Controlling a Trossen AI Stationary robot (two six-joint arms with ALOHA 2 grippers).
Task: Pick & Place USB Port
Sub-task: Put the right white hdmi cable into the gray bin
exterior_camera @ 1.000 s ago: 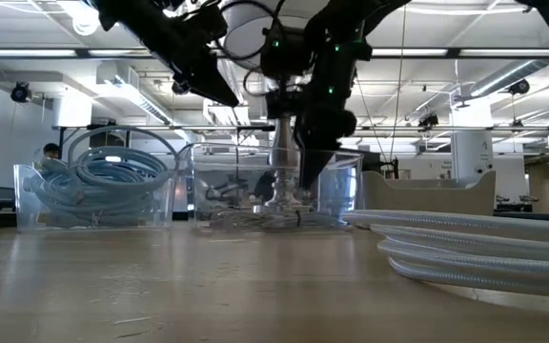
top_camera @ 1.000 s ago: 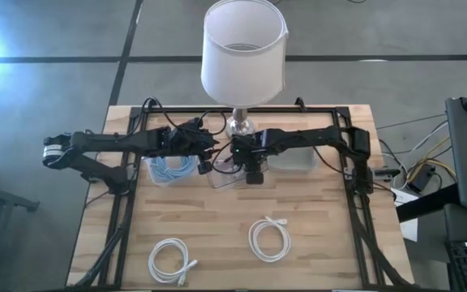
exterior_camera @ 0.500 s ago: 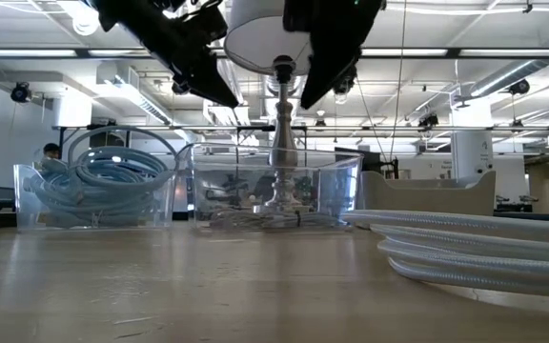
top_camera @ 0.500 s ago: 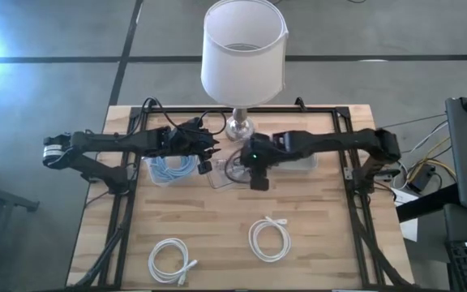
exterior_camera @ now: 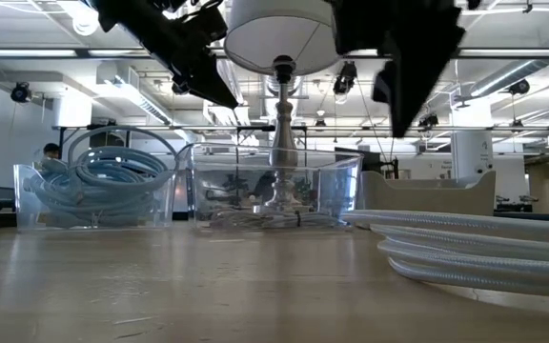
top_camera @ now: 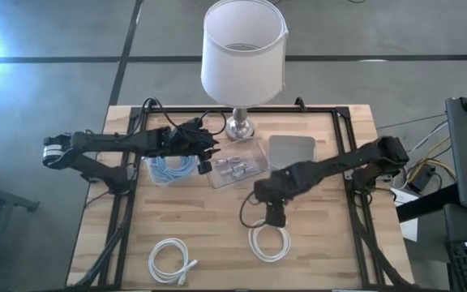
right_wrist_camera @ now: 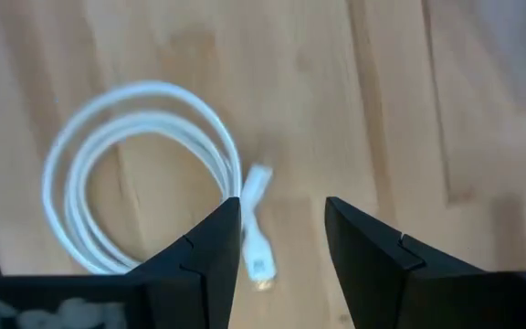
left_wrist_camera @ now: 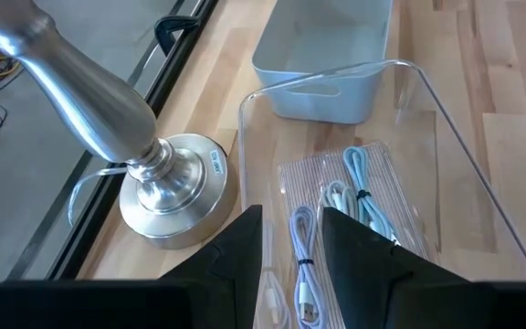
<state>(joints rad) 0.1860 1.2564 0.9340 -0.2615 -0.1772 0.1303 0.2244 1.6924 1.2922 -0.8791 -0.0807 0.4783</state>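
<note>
A white coiled USB cable (top_camera: 267,241) lies flat on the wooden table; in the right wrist view the coil (right_wrist_camera: 144,174) and its plug end (right_wrist_camera: 256,242) show below the fingers. My right gripper (top_camera: 272,216) (right_wrist_camera: 281,242) hovers open just above that coil, touching nothing. A second white coil (top_camera: 171,259) lies nearer the front left. My left gripper (top_camera: 207,162) (left_wrist_camera: 292,247) hangs open over the clear tray (top_camera: 237,166) of bundled cables (left_wrist_camera: 336,196), holding nothing.
A clear bin of blue cables (top_camera: 171,169) stands left of the tray and a grey bin (top_camera: 292,152) right of it. The lamp's metal base (top_camera: 239,127) stands behind the tray, its white shade (top_camera: 243,49) above. Black frame rails (top_camera: 120,211) run along the table's sides.
My right gripper has risen out of the clear tray and swung toward the table's near edge, ending above the right white coil. Its fingers stay open and carry nothing. The left arm has kept still.
</note>
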